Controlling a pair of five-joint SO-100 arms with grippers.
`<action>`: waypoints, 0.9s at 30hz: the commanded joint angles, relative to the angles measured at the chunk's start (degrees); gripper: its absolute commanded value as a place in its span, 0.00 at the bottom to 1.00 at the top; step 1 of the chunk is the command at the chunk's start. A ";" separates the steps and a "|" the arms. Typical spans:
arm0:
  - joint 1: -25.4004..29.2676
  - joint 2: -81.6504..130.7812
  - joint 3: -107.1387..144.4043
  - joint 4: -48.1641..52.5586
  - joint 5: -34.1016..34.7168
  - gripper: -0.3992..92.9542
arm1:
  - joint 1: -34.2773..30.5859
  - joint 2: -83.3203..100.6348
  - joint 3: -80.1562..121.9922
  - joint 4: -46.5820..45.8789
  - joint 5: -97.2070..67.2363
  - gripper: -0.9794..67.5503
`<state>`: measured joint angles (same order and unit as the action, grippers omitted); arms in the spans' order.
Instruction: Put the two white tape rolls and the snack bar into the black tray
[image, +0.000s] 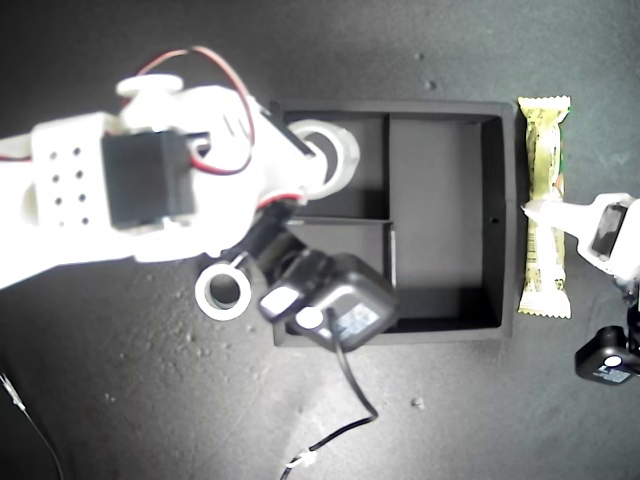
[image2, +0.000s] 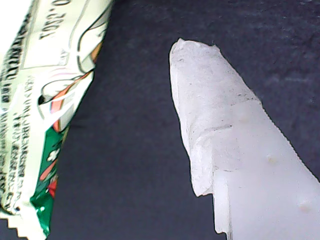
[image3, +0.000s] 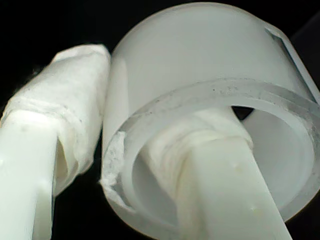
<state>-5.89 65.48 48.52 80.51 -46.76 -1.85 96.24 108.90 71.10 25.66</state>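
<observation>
Dark tabletop (image: 120, 420): second claw (image3: 145, 165) grips one tape roll (image: 330, 150) over the tray (image: 440, 320); other roll (image: 222, 291) and snack bar (image: 545, 200) wait outside, first claw (image: 540, 208) spread.

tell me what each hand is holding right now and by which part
My second hand grips a white tape roll by its wall, one finger inside the hole. My first hand holds nothing; it is at the snack bar.

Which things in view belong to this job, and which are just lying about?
Job: held roll, loose roll, bar, tray.
Lying about: camera cable, specks.
</observation>
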 joint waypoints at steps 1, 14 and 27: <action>-0.26 -6.77 -13.71 3.96 0.62 0.00 | 1.05 -0.09 -0.26 -2.81 -1.23 0.45; -1.14 -39.46 -57.66 24.61 -2.11 0.00 | 1.93 -0.09 2.81 -8.17 -1.85 0.45; 0.70 -33.57 -48.16 24.70 -6.15 0.17 | 4.13 -0.18 5.62 -12.13 -2.81 0.47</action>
<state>-5.89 26.02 0.09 104.15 -51.59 1.41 95.80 114.26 60.29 25.66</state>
